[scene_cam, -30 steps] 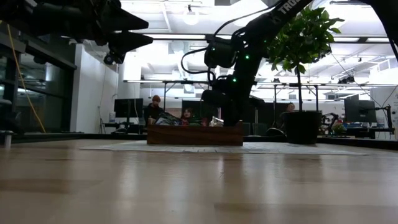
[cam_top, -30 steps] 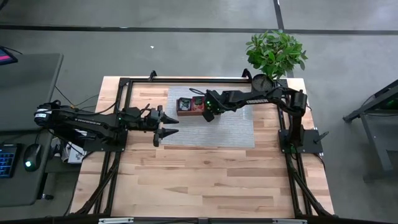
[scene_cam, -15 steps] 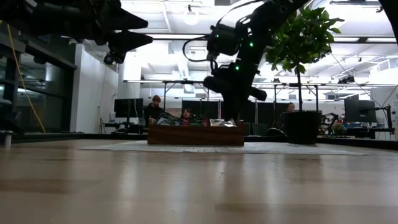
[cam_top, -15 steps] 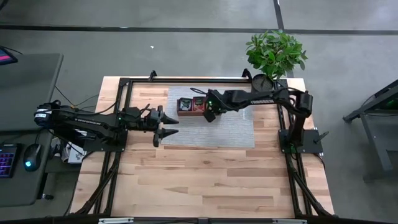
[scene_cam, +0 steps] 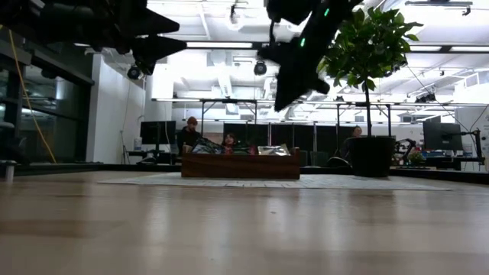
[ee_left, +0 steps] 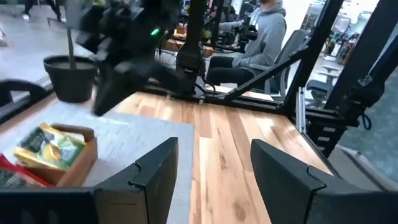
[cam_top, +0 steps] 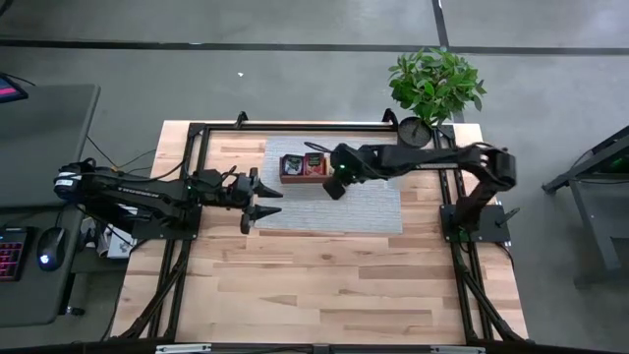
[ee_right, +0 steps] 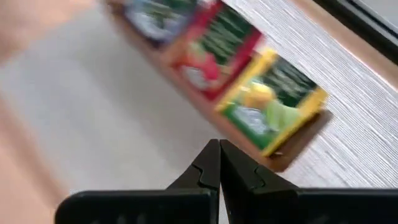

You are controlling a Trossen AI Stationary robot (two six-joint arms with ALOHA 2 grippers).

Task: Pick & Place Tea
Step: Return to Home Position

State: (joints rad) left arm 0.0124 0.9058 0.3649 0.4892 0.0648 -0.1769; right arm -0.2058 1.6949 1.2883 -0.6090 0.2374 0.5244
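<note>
The brown wooden tray [cam_top: 302, 167] stands on a grey mat [cam_top: 339, 206] in the far middle of the table. It holds the tea packets: yellow-green [ee_right: 273, 102], red [ee_right: 211, 50] and dark ones [ee_right: 155, 15], lying in its compartments. My right gripper [cam_top: 337, 184] [ee_right: 219, 165] hangs shut well above the mat, just right of the tray [scene_cam: 239, 164], with nothing visible between its fingers. My left gripper [cam_top: 265, 201] [ee_left: 211, 180] waits open in the air left of the tray [ee_left: 56, 155].
A potted plant [cam_top: 435, 84] stands at the table's far right corner. Black frame rails [cam_top: 197, 187] run along the table's left, right and far sides. Bare wood [cam_top: 314, 285] stretches from the mat toward the near edge. People sit in the room beyond the table [scene_cam: 189, 134].
My right gripper has risen from just above the tray to well above it and has drawn slightly toward the table's right and near edges. The tray and its packets have stayed in place.
</note>
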